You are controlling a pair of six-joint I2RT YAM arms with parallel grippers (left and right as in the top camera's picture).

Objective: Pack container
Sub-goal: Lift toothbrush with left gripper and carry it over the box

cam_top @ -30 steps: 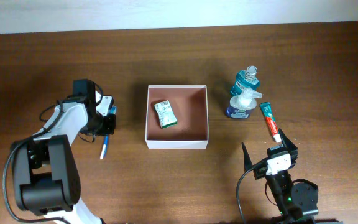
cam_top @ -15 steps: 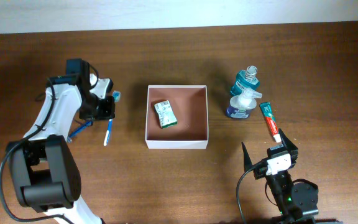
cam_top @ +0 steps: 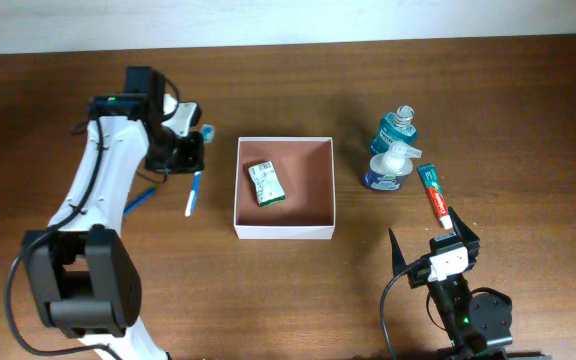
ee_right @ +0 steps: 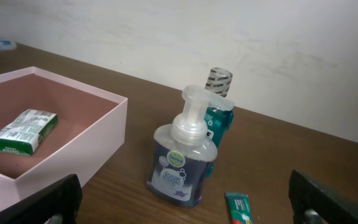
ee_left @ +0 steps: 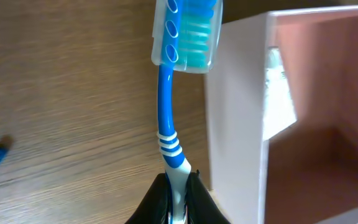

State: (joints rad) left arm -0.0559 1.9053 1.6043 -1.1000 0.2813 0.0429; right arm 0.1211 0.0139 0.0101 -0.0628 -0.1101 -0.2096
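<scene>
The container (cam_top: 285, 231) is a square white-walled box with a reddish-brown floor at the table's middle. A green-and-white packet (cam_top: 265, 184) lies inside it. My left gripper (cam_top: 182, 154) is shut on a blue-and-white toothbrush (cam_top: 193, 192) and holds it above the table just left of the container. In the left wrist view the gripper (ee_left: 178, 186) pinches the handle, and the capped brush head (ee_left: 186, 34) sits beside the container's white wall (ee_left: 235, 112). My right gripper (cam_top: 430, 240) is open and empty at the front right, away from the container (ee_right: 73, 149).
A pump soap bottle (cam_top: 385, 170) and a teal mouthwash bottle (cam_top: 398, 128) stand right of the container. A toothpaste tube (cam_top: 433, 195) lies beside them, just ahead of the right gripper. A thin blue item (cam_top: 138, 200) lies on the table under the left arm.
My left gripper has risen from the table with the toothbrush and moved back and right, toward the container's left wall. The right arm has not moved.
</scene>
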